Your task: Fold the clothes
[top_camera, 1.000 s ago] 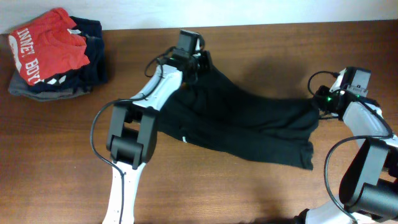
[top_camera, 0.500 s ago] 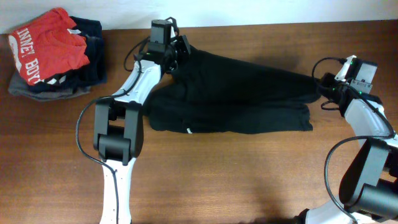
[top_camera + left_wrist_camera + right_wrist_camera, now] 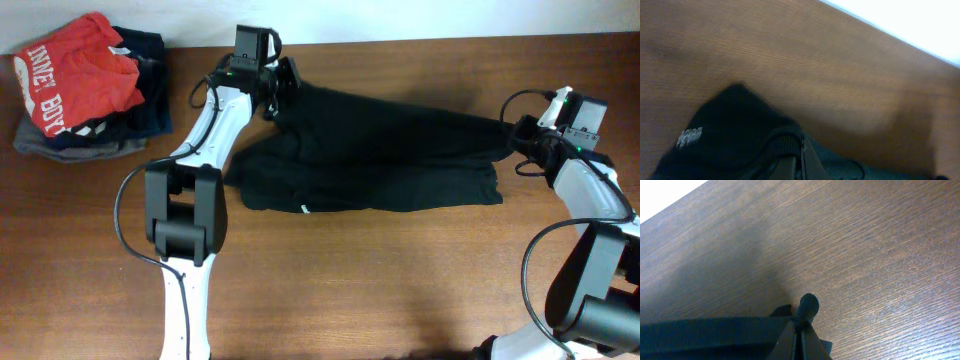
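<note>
The left gripper (image 3: 277, 88) had its fingers (image 3: 808, 164) pressed together on a bunched edge of the black top (image 3: 380, 150), at the garment's far left corner and close to the back edge of the table (image 3: 400, 290). In the left wrist view the cloth humped up just ahead of the fingertips. It carried a small white print (image 3: 690, 136) that was too blurred to read.

The right gripper (image 3: 522, 137) also had its fingers (image 3: 813, 348) closed tight. They pinched a small rolled fold of the same top at its far right end, with bare wood beyond it.

The top stretched between the two grippers along the far side of the table. Its upper edge was pulled fairly straight, and its lower part lay flat on the wood. A tiny white mark (image 3: 303, 209) showed near the front hem.

From that hem to the near edge of the table there was only wood grain.

Well to the left, in the far corner, a red shirt (image 3: 75, 75) lay on a navy garment (image 3: 148, 95) and a grey garment (image 3: 60, 146). The shirt's white lettering ended in "BOY", and the rest was unclear.
</note>
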Available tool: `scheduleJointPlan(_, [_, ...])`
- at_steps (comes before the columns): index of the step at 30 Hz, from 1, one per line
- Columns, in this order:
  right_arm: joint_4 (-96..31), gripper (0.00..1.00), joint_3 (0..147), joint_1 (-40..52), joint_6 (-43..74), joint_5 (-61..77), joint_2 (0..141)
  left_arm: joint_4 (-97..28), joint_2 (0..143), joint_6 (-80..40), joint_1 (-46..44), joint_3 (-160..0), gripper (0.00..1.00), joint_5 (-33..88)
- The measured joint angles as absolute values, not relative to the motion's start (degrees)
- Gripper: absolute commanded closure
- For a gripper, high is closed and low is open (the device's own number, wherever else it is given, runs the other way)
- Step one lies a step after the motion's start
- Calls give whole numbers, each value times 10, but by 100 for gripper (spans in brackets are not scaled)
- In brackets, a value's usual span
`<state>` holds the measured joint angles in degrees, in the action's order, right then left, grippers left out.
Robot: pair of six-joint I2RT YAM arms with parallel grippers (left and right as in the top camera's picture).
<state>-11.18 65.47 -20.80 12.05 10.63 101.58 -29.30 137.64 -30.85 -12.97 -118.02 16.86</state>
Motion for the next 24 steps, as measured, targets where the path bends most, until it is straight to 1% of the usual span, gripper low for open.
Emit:
scheduleJointPlan(7, [-124, 96, 655, -208, 121, 110, 1016, -436, 1324, -298, -130, -1181, 99, 137])
scheduleJointPlan(15, [-152, 96, 655, -208, 120, 111, 1016, -505, 1290, -272, -130, -1181, 99, 128])
scheduleJointPlan(24, [-170, 96, 655, -207, 121, 105, 1016, -628, 1219, -258, -144, -1181, 99, 95])
